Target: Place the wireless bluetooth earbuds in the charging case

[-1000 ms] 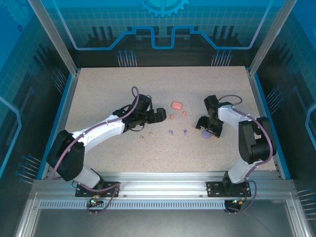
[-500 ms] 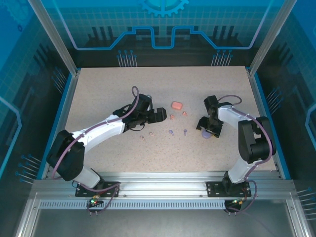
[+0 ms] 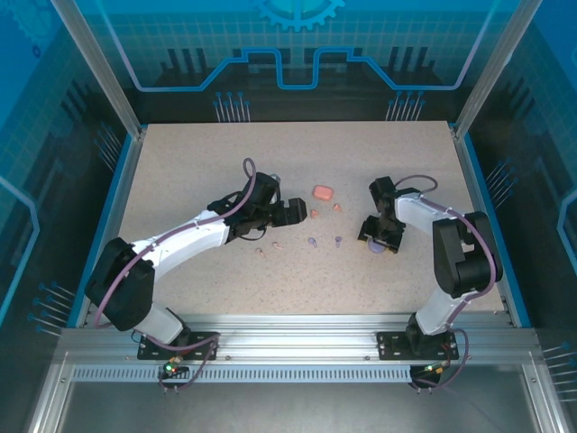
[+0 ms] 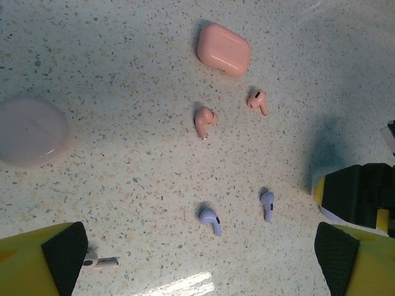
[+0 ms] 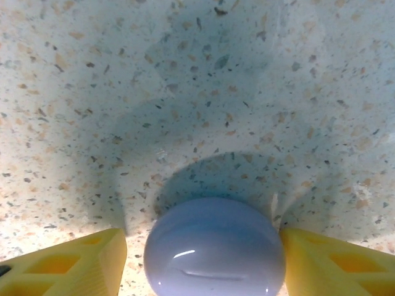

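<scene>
Straddling purple case (image 5: 214,246), right gripper (image 5: 207,262)

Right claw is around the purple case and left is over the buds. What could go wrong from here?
1. The purple case is round and glossy and sits nearer one finger of the right claw; closing could push it sideways or pop it out.
2. A pale bud lies right beside a finger of the open left claw; lowering there may knock it away.
</scene>
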Available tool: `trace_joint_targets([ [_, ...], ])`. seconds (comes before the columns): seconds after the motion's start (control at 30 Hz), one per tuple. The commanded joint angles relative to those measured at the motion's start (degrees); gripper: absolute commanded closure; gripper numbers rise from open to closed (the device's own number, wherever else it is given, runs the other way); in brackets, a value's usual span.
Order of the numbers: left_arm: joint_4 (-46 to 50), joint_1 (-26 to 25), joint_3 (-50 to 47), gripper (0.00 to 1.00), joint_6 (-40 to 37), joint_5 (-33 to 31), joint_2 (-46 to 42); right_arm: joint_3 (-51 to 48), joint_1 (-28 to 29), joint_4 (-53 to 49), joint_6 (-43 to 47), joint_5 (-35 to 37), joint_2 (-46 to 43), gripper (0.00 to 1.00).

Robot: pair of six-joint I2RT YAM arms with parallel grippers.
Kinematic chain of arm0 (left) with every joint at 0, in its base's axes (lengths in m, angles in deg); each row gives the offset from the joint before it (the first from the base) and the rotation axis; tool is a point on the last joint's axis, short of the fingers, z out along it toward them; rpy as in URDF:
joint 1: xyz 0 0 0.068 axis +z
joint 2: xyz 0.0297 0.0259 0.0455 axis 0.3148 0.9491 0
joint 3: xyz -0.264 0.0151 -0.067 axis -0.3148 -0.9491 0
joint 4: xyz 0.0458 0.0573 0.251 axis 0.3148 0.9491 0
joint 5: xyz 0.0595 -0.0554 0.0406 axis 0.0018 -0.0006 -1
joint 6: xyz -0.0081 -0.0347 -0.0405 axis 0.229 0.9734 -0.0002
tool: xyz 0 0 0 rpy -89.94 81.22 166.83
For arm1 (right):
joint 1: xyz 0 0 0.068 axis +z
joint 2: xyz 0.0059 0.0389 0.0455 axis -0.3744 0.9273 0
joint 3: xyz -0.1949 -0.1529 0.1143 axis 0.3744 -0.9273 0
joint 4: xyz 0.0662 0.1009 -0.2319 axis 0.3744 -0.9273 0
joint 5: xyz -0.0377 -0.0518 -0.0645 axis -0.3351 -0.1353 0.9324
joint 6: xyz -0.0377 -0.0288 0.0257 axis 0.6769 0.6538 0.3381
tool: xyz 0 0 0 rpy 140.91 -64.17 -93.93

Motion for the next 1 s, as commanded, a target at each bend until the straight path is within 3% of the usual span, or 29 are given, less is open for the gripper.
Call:
trace_joint_targets([
  [0.0, 1.1, -0.5, 1.4, 0.01, 0.5, 1.2, -0.3, -0.2, 0.6, -1.8, 0.8, 1.4, 1.3, 0.34],
  [0.23, 0.6, -0.6, 1.5, 0.01, 0.4, 2.3, -0.6, -0.3, 0.5, -1.5, 0.5, 2.7, 2.2, 0.35],
  [0.4, -1.7, -1.2, 1.3, 0.01, 0.8, 4.9, -0.6, 0.8, 0.4, -1.7, 1.2, 2.8, 3.2, 0.42],
  [0.6, -9.5, -1.3, -2.2, 0.01, 4.9, 10.1, -1.0, 1.0, 0.4, -1.2, 1.4, 1.0, 2.8, 0.54],
  [0.77, -18.0, -3.2, -5.9, 0.01, 7.8, 10.1, 0.4, -0.6, 0.4, 0.4, -1.6, -2.9, -0.9, 0.54],
  [0.97, -32.7, -9.2, -9.1, 0.01, 7.6, 9.0, 4.6, -1.7, -0.1, 1.7, -8.0, -5.5, -5.8, 0.54],
])
